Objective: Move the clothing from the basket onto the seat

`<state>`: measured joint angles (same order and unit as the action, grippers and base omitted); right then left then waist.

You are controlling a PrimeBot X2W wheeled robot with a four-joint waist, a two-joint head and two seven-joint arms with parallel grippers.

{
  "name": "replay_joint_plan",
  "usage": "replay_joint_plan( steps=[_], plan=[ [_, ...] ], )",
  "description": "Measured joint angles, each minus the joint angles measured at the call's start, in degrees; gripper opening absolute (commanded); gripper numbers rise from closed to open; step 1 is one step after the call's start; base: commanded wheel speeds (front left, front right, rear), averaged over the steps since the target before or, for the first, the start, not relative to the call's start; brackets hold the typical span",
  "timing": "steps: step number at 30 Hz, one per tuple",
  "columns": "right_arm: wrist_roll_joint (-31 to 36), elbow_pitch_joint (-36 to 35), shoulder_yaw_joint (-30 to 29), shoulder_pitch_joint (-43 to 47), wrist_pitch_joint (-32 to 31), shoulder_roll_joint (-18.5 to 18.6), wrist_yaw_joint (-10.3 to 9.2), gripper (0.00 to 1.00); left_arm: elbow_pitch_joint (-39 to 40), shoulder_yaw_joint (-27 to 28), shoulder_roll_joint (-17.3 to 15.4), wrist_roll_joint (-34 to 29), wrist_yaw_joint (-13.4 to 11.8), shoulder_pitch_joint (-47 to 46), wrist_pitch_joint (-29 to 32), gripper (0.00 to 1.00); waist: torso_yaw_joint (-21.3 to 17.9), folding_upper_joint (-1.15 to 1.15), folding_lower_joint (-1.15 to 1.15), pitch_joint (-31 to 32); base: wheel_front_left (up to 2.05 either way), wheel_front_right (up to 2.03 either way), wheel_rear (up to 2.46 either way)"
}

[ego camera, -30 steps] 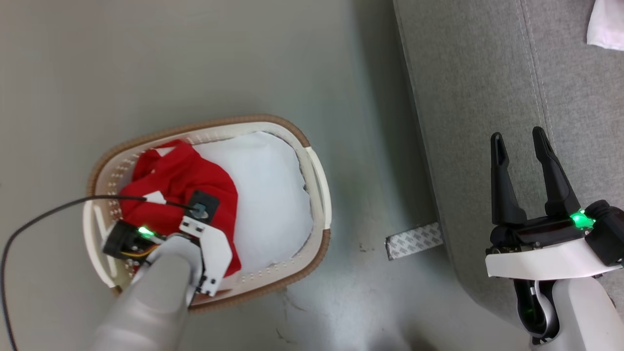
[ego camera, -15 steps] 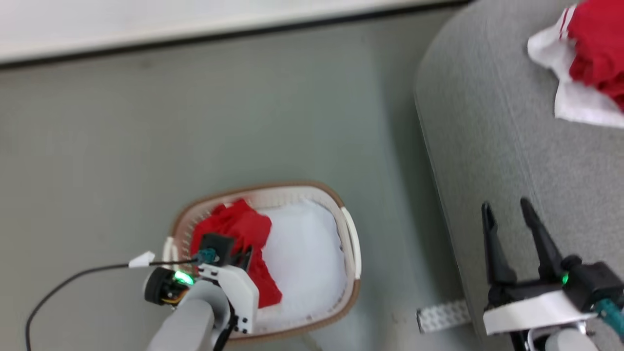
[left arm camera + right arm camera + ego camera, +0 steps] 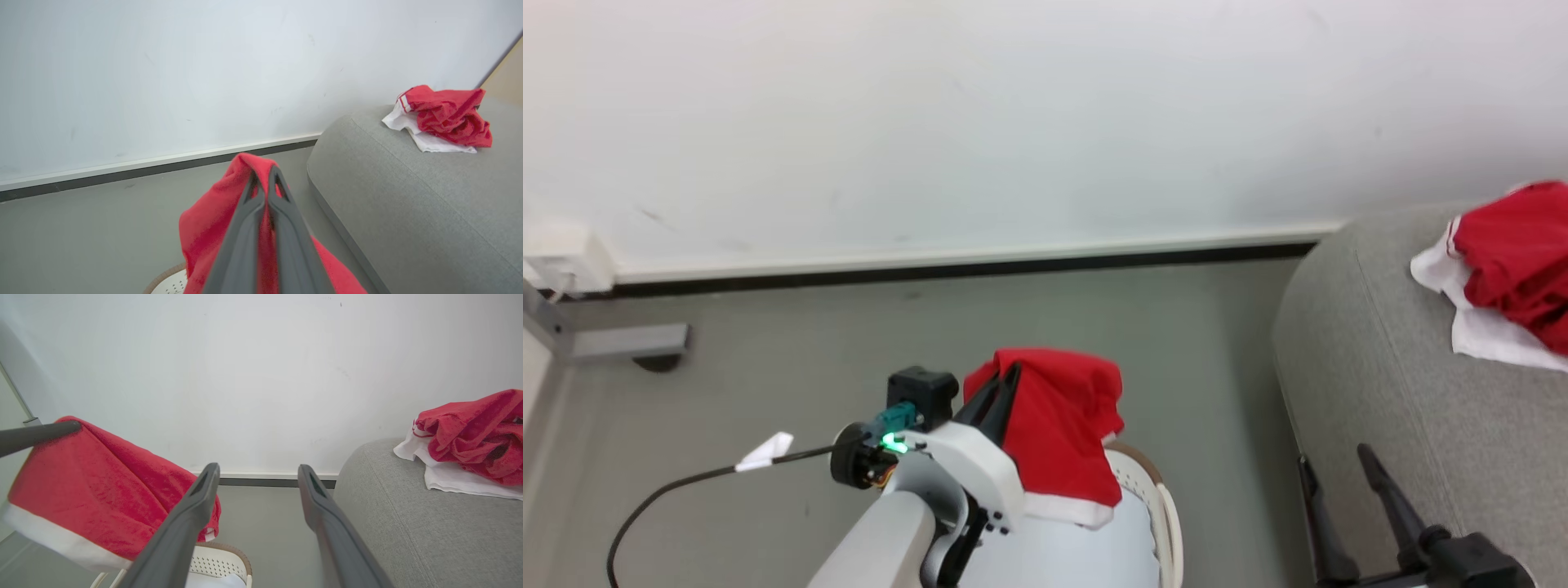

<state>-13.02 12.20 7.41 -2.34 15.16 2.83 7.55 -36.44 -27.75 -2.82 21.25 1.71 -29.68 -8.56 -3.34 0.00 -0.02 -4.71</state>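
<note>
Cloth of a red garment (image 3: 1062, 425) was pinched between the closed fingers of the left tool (image 3: 263, 173), hanging above the basket (image 3: 1164, 506) with its white hem lowest. Right of the basket stood the grey seat (image 3: 1380, 392), a second red-and-white garment (image 3: 1515, 253) heaped on it. The right tool (image 3: 259, 469) was spread, gripping nothing, between basket and seat

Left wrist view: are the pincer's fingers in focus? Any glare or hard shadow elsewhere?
Left wrist view: the left pincer, shut on the red garment, looks soft near the lens, while the seat is sharp. Head view: even light, no hard shadows; a green light glares slightly. Right wrist view: the open right pincer blurs toward the bottom edge; the wall shows no glare.
</note>
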Motion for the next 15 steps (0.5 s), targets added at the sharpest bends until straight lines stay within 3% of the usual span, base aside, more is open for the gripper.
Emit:
replay_joint_plan(
  steps=[7,15],
  plan=[
    [3.2,-1.0,4.0,2.1,0.0,0.0,0.0,1.0,17.4,0.3,0.0,3.5,-3.0,3.2,6.1,0.0,1.9,0.0,0.0,4.6,0.0,0.0,0.0],
    [9.3,-3.7,12.2,2.2,0.0,0.4,0.0,1.0,27.3,1.1,-2.1,2.4,-6.5,3.1,10.4,0.0,1.3,0.0,0.01,5.7,0.0,0.0,0.0]
  ],
)
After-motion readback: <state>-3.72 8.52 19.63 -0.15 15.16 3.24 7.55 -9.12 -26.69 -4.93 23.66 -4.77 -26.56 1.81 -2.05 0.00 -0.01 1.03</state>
